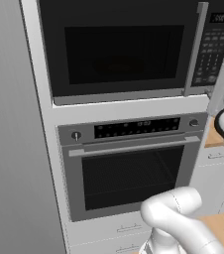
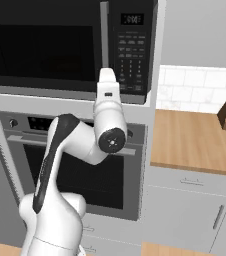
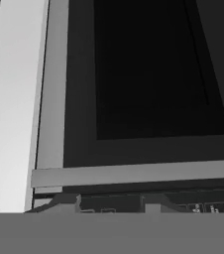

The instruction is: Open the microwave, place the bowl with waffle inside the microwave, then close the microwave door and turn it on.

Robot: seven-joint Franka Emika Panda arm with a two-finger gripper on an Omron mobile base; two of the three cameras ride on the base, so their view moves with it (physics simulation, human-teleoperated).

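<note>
- The microwave (image 1: pixel 129 47) sits built in above the steel oven (image 1: pixel 129 166), its microwave door (image 1: pixel 119 49) shut.
- The gripper (image 3: pixel 111 204) is raised to the foot of the vertical silver handle (image 1: pixel 195 49), probably so it can press a keypad button and turn the microwave on.
- Its fingertips (image 3: pixel 67 201) are beside the bar in the hand view; whether they press a button cannot be told.
- The wooden tabletop (image 2: pixel 195 140) lies to the right.

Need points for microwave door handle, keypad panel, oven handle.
microwave door handle (image 1: pixel 195 49), left base view, middle of the vertical silver bar.
keypad panel (image 2: pixel 130 55), right base view, on the button grid under the display.
oven handle (image 1: pixel 134 147), left base view, middle of the horizontal bar.
</note>
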